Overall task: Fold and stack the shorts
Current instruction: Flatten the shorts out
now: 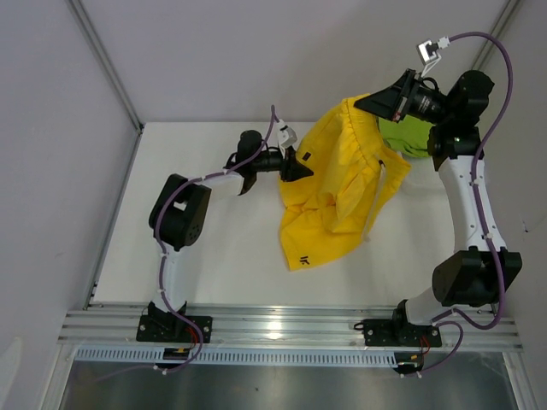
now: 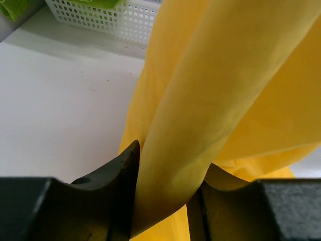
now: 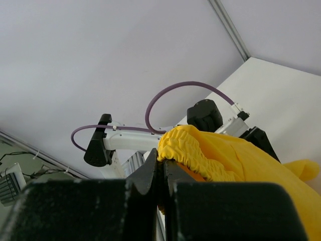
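Left arm [image 1: 181, 213]: elbow folded out toward 9 o'clock, forearm extended toward 3 o'clock and held low. Left gripper [image 1: 299, 167] points to 3 o'clock; its fingers [image 2: 125, 165] are closing around a fold of the yellow shorts [image 1: 329, 201]. Right arm [image 1: 466, 196]: raised toward 12 o'clock, wrist turned toward 9 o'clock. Right gripper [image 3: 161, 163]: jaws closed, pinching a gathered edge of the same shorts.

The yellow shorts [image 1: 333, 196] are covering most of the green shorts [image 1: 406, 135]; the view's edge is cropping what looks like a basket [image 2: 110, 20].
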Available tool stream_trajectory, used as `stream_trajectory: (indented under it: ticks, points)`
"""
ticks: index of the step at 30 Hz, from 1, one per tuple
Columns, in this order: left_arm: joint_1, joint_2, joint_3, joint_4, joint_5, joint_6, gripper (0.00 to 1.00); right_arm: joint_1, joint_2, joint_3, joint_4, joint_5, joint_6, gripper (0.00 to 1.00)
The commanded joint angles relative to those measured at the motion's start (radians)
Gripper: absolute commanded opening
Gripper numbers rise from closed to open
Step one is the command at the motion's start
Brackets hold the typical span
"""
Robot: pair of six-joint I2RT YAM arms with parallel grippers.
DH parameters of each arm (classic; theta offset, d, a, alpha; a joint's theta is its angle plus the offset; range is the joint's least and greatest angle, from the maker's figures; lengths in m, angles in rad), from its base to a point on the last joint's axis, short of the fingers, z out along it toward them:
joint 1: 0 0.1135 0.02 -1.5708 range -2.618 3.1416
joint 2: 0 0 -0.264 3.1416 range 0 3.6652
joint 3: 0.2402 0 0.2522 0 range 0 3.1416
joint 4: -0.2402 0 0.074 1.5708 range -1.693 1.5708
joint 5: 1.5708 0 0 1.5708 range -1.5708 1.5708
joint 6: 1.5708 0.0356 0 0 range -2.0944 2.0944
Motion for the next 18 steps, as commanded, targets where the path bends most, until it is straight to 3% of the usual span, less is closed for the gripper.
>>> stream_trajectory:
  ticks: [1, 7, 14, 15, 18]
  points:
    - [-0.009, -0.070, -0.007, -0.043, -0.041, 0.108, 0.40, -0.007, -0.035, 0.078, 0.054, -0.008, 0.045, 0.00]
    - [-0.009, -0.119, -0.023, -0.152, -0.146, 0.201, 0.34, -0.009, -0.053, 0.081, 0.038, -0.015, 0.042, 0.00]
    - [-0.008, -0.137, -0.023, -0.247, -0.228, 0.261, 0.17, -0.010, -0.068, 0.075, 0.021, -0.018, 0.033, 0.00]
    - [-0.008, -0.140, -0.024, -0.253, -0.272, 0.258, 0.08, -0.009, -0.070, 0.075, 0.018, -0.018, 0.031, 0.00]
    - [-0.001, -0.148, -0.023, -0.284, -0.309, 0.258, 0.03, -0.012, -0.070, 0.073, 0.009, -0.017, 0.028, 0.00]
